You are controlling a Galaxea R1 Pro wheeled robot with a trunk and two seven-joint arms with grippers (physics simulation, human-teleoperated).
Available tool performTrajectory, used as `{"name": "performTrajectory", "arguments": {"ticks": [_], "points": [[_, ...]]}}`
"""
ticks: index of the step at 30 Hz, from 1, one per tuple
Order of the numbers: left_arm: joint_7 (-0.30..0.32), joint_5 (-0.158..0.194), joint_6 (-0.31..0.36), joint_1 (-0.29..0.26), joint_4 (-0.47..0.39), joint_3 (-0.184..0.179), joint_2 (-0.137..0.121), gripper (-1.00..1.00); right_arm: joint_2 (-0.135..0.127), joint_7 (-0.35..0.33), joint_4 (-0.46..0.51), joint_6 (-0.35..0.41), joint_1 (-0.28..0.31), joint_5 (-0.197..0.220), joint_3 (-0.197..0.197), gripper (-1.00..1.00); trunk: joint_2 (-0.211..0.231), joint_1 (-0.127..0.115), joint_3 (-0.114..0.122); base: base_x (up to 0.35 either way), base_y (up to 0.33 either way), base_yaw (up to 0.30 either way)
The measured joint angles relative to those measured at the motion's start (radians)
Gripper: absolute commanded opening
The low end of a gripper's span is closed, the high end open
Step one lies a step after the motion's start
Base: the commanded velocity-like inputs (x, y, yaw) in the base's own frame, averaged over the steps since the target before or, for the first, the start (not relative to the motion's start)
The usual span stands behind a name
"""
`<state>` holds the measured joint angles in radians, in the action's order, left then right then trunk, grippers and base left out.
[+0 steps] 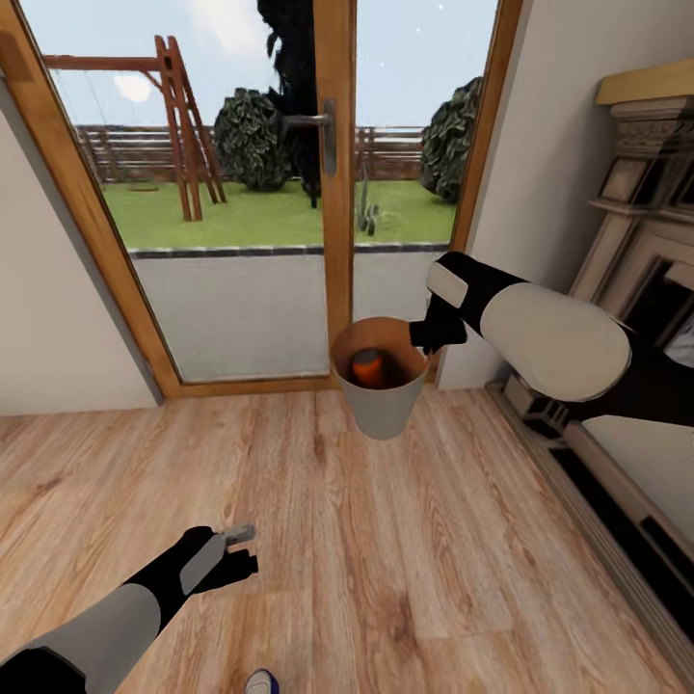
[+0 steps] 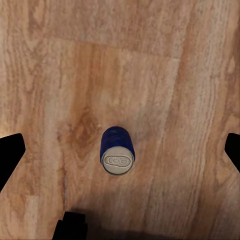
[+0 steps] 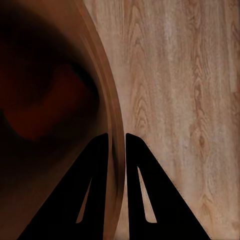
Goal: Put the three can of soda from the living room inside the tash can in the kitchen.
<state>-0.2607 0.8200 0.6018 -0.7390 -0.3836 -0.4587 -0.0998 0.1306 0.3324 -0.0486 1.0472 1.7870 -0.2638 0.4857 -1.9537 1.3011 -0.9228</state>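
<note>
Soda cans come first: a dark blue can [image 2: 118, 150] stands upright on the wood plank floor [image 2: 165, 75], its grey top with the pull tab facing the left wrist camera. No brand or writing can be read on it. In the head view its top just peeks in at the lower edge [image 1: 261, 682], near the left gripper [image 1: 234, 551] and a little closer to the robot than it.

That left gripper hangs above the floor with its black fingers [image 2: 11, 155] spread wide, one at each side of the wrist picture. The blue can sits between them and below, touched by neither; the claw holds nothing.

An orange can [image 1: 367, 367] lies inside the trash can [image 1: 382, 410], a pale grey tapered bin with an orange-brown inside. The bin hangs in the air above the floor, in front of the wood-framed glass door [image 1: 335, 193]. No label can be read on the can or the bin.

The right gripper [image 3: 116, 142] pinches the bin's rim [image 3: 107, 107], one finger inside the wall and one outside, pressed close with only the thin wall between them. Seen from the head, this claw [image 1: 436, 333] grips the rim's right side.
</note>
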Motion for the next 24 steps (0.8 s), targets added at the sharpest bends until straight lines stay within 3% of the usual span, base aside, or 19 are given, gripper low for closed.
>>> {"name": "performTrajectory", "arguments": {"ticks": [5,24], "points": [[0.003,0.0,0.001,0.001,0.0,0.0,0.0,1.0,0.0,0.003,0.0,0.0,-0.002,-0.015,-0.017,-1.0,-0.035,0.019,-0.016,0.0,0.0,0.0],[0.004,0.001,0.0,0.007,0.002,0.0,0.005,1.0,0.0,0.001,0.0,0.0,-0.01,-0.007,-0.007,-1.0,-0.168,0.092,-0.075,0.0,0.0,0.0]]}}
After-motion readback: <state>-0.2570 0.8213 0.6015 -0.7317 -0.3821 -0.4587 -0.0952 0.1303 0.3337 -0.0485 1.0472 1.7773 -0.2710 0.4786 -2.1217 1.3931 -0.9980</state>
